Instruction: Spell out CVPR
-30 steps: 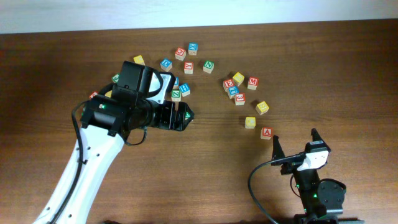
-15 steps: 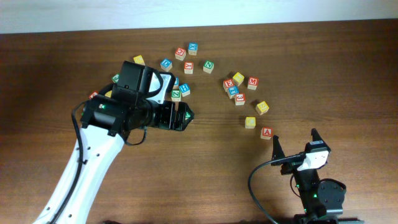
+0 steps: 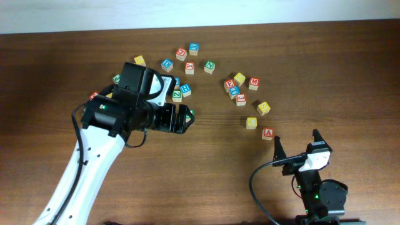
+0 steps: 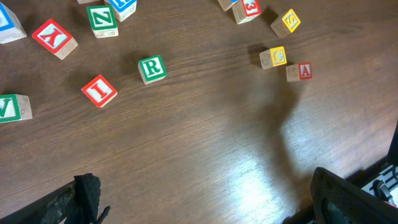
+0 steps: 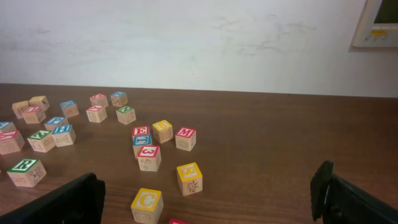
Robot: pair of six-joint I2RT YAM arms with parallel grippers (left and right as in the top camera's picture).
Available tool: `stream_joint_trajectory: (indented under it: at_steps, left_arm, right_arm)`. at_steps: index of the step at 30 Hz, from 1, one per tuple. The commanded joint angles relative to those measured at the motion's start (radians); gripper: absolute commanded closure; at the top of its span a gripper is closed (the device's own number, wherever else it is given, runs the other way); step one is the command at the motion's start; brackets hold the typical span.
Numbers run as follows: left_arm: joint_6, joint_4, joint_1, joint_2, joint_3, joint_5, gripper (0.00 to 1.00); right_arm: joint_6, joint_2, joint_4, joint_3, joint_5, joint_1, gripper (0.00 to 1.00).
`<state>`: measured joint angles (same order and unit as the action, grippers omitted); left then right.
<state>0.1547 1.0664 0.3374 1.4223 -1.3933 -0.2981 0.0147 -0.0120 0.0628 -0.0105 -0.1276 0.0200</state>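
On my left, the left gripper (image 3: 185,117) hangs above the wooden table (image 3: 350,69) with its jaws spread wide; in the wrist view its two dark fingers (image 4: 86,198) sit at the bottom corners with bare tabletop between them, holding nothing. At the far left edge of that view I can see a green cube, cut off by the frame, whose letter looks like a V (image 4: 12,107). To its right lies a red I cube (image 4: 98,91), and just beyond that the green R cube (image 4: 152,68), flat on the table with its letter facing up, ahead of the open fingers and touching neither. A green Z cube (image 4: 101,18) sits further up. Several blue cubes (image 3: 167,64) are scattered through the cluster, but I cannot read which one carries the P. Moving right, the yellow C cube (image 4: 273,57) lies apart from the main cluster, just beside a red A cube (image 4: 304,71), with a yellow S cube (image 4: 286,22) a little above them. On the far right, the right gripper (image 3: 296,138) is parked near the table's front edge, fingers (image 5: 78,200) apart and empty, the C cube lying in front of it.
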Motion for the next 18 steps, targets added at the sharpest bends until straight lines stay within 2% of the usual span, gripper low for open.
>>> stream_joint_trajectory:
  at_steps: [1,8,18]
  left_arm:
    - [0.01,0.017,0.003,0.003,-0.037,-0.005,0.01]
    - [0.01,0.178,0.003,0.003,-0.064,0.012,0.01]
    - [0.013,0.136,0.003,0.105,-0.064,0.029,0.01]
  right_arm:
    - [0.0,0.006,0.007,0.005,0.008,0.006,0.02]
    - [0.0,0.006,0.007,0.005,0.008,0.006,0.02]
    - [0.0,0.006,0.007,0.005,0.008,0.006,0.02]
